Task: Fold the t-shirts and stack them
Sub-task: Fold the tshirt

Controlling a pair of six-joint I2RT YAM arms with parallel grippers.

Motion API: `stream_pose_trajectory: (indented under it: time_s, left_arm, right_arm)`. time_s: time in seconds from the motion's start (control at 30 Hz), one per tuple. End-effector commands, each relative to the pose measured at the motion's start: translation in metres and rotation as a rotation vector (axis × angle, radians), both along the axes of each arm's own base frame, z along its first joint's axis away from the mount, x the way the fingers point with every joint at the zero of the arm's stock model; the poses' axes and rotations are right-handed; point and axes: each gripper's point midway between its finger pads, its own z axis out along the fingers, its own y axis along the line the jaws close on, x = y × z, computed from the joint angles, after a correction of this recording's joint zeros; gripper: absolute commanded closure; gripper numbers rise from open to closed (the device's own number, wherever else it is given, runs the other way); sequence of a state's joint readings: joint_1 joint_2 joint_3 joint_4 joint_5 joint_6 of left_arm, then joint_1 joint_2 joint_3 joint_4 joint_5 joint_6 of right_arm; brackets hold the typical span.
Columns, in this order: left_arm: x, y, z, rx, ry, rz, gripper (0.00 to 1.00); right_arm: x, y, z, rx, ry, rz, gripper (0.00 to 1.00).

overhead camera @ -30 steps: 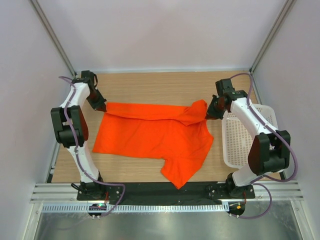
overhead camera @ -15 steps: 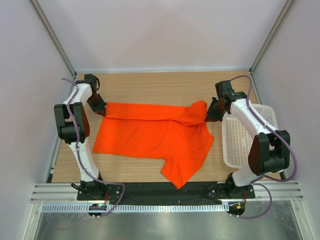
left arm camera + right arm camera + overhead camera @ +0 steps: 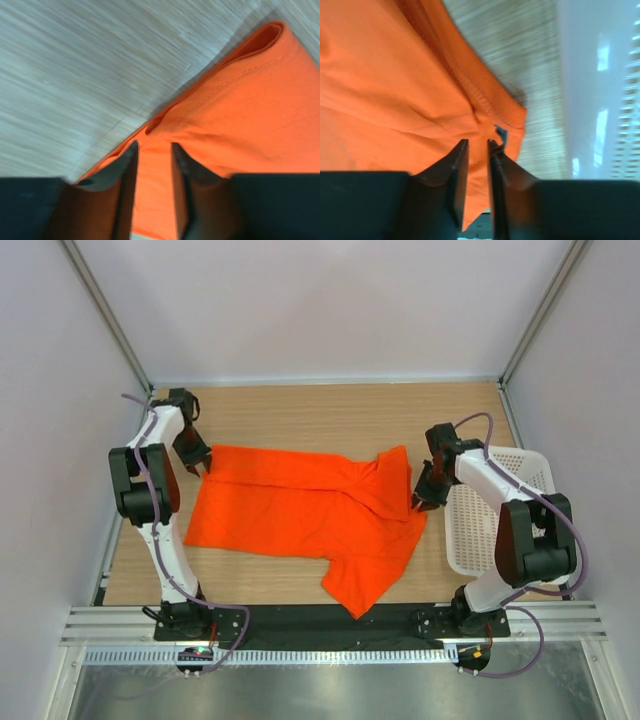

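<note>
On the desk (image 3: 330, 410) the t-shirt (image 3: 300, 515) lies spread, left hand (image 3: 153, 147) at its ten o'clock corner, right hand (image 3: 478, 145) at three o'clock, both narrowly parted, apparently gripping nothing.

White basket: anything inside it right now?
Nothing shows in the white basket: the visible lattice floor is bare. The right arm crosses over its middle, so that strip is hidden. The t-shirt lies on the table beside it.

White lattice basket (image 3: 470, 540) sits at rt edge of wood tbl (image 3: 330, 415).
</note>
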State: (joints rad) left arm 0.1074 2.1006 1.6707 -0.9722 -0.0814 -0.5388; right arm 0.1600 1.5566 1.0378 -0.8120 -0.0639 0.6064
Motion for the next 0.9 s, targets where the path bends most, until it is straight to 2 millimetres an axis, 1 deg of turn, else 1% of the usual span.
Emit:
stream_pose_trajectory:
  time_s: [0.0,0.03,0.07,0.1,0.13,0.17,0.23,0.27,0.3,0.33,0.37,0.4,0.43,0.47,0.5,0.6,0.63,0.73,0.8,0.87]
  left_arm:
    - [0.004,0.016,0.053,0.075,-0.091,0.031,0.61]
    - [0.006,0.014,0.062,0.068,-0.120,0.030,0.58]
    - [0.010,0.008,0.079,0.041,-0.175,0.024,0.55]
    - [0.015,0.006,0.089,0.034,-0.209,0.022,0.51]
    - [0.017,0.003,0.095,0.024,-0.225,0.034,0.50]
    - [0.024,-0.005,0.099,-0.015,-0.260,0.026,0.50]
    - [0.036,-0.020,0.098,-0.088,-0.305,0.019,0.53]
    - [0.041,-0.036,0.090,-0.170,-0.300,-0.001,0.55]
    - [0.051,-0.044,0.086,-0.208,-0.314,-0.016,0.57]
    - [0.056,-0.055,0.083,-0.255,-0.314,-0.028,0.62]
    - [0.061,-0.069,0.069,-0.317,-0.289,-0.052,0.65]
    - [0.067,-0.076,0.068,-0.337,-0.298,-0.067,0.67]
    - [0.070,-0.077,0.063,-0.338,-0.295,-0.072,0.69]
    - [0.071,-0.081,0.055,-0.337,-0.280,-0.077,0.69]
    - [0.074,-0.081,0.051,-0.337,-0.289,-0.076,0.69]
    - [0.072,-0.082,0.030,-0.340,-0.249,-0.067,0.69]
    - [0.072,-0.081,0.026,-0.338,-0.242,-0.065,0.69]
    - [0.068,-0.080,0.011,-0.339,-0.204,-0.059,0.70]
    - [0.065,-0.081,0.005,-0.338,-0.187,-0.057,0.71]
    - [0.062,-0.078,-0.003,-0.327,-0.164,-0.049,0.71]
  right_arm:
    - [0.032,-0.026,0.040,-0.164,-0.142,0.065,0.68]
    - [0.041,-0.028,0.049,-0.181,-0.179,0.073,0.64]
    - [0.062,-0.027,0.061,-0.187,-0.234,0.072,0.55]
    - [0.073,-0.025,0.064,-0.186,-0.254,0.084,0.52]
    - [0.085,-0.018,0.066,-0.158,-0.272,0.095,0.50]
    - [0.110,-0.013,0.065,-0.151,-0.298,0.097,0.50]
    - [0.135,-0.005,0.064,-0.124,-0.322,0.095,0.49]
    - [0.155,0.000,0.060,-0.117,-0.320,0.099,0.49]
    - [0.165,0.002,0.061,-0.113,-0.327,0.105,0.50]
    - [0.181,0.005,0.072,-0.111,-0.360,0.121,0.49]
    - [0.188,0.005,0.072,-0.110,-0.362,0.126,0.48]
    - [0.195,0.005,0.058,-0.112,-0.334,0.128,0.48]
    - [0.200,0.002,0.056,-0.109,-0.332,0.123,0.48]
    - [0.210,0.004,0.061,-0.094,-0.347,0.119,0.47]
    - [0.212,0.003,0.047,-0.094,-0.315,0.118,0.47]
    - [0.217,0.010,0.041,-0.041,-0.299,0.124,0.46]
    - [0.217,0.012,0.035,-0.034,-0.291,0.129,0.45]
    - [0.215,0.014,0.026,-0.023,-0.268,0.123,0.44]
    - [0.211,0.012,0.019,-0.026,-0.247,0.119,0.44]
    - [0.208,0.014,0.011,-0.014,-0.230,0.124,0.44]
